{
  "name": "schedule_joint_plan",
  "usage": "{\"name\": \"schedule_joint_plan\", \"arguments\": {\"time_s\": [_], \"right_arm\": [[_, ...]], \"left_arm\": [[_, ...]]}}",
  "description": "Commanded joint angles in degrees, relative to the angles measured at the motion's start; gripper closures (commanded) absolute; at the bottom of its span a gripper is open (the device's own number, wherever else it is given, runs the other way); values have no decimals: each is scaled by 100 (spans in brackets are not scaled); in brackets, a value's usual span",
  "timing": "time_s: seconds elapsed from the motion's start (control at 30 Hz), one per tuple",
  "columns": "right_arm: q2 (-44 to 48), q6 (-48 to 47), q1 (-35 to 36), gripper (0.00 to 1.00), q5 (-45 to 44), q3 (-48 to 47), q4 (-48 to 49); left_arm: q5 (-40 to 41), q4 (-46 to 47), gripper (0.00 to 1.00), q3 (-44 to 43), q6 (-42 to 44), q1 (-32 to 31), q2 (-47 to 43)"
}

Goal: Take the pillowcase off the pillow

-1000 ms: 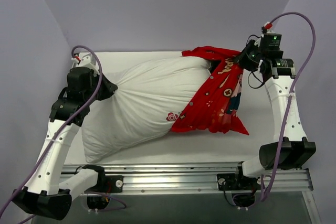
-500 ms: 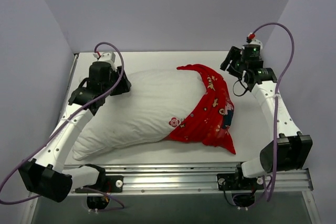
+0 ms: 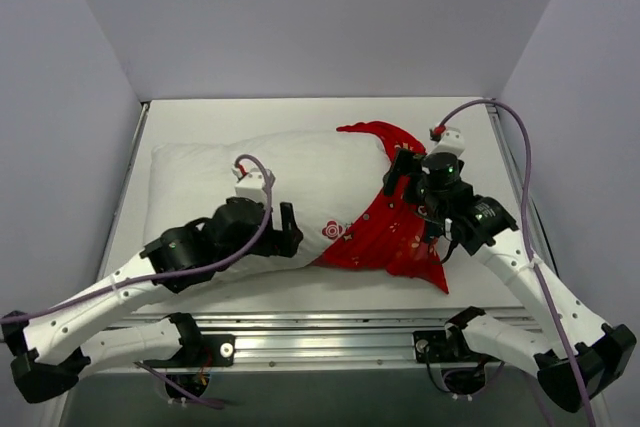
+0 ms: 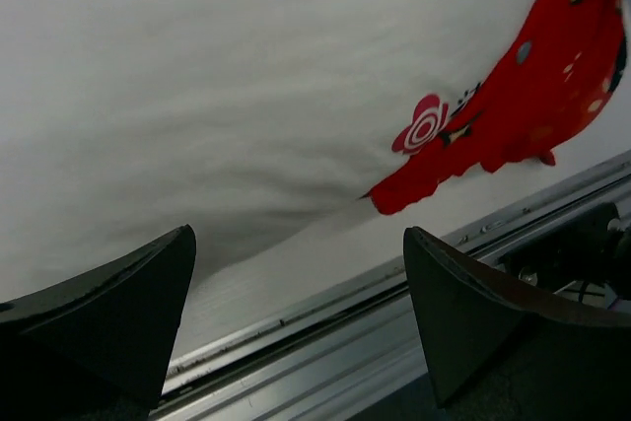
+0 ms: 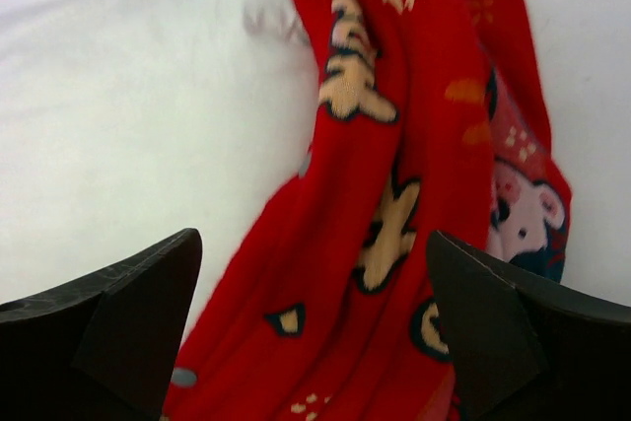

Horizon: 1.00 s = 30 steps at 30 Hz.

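The white pillow [image 4: 227, 76] fills the upper field, its red flower logo [image 4: 425, 126] just beside the edge of the red pillowcase [image 4: 557, 56] at upper right. Below lie a strip of white desk [image 4: 281, 281] and a metal rail [image 4: 394, 342]. The left end effector [image 4: 296, 244] stands spread wide, gripping nothing.

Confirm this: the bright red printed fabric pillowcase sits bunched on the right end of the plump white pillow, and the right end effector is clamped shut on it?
Wrong on one point: the right end effector is open, jaws spread above the pillowcase, gripping nothing, as the right wrist view shows. The pillowcase is bunched on the right end of the pillow.
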State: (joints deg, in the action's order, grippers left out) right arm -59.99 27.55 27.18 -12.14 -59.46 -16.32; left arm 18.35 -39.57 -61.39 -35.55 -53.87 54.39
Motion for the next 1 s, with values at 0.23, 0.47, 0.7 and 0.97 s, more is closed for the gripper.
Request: {"name": "schedule_joint_plan", "arguments": {"time_s": [0.23,0.47,0.7,0.97], "right_arm": [[505,567,868,2,-552,910,-223],[655,514,1166,2,-421,936,-381],[568,576,1702,6,-166,954,-522],[5,1137,2090,10,-60,1331,232]], "left_arm": [[2181,-412,6,259,-2000,-951,1785],[1584,1818,30,715,-1209,-89,2084],[1470,2296,98,216,-472,122,2427],[1435,2288,98,-277,-207,122,2445]]}}
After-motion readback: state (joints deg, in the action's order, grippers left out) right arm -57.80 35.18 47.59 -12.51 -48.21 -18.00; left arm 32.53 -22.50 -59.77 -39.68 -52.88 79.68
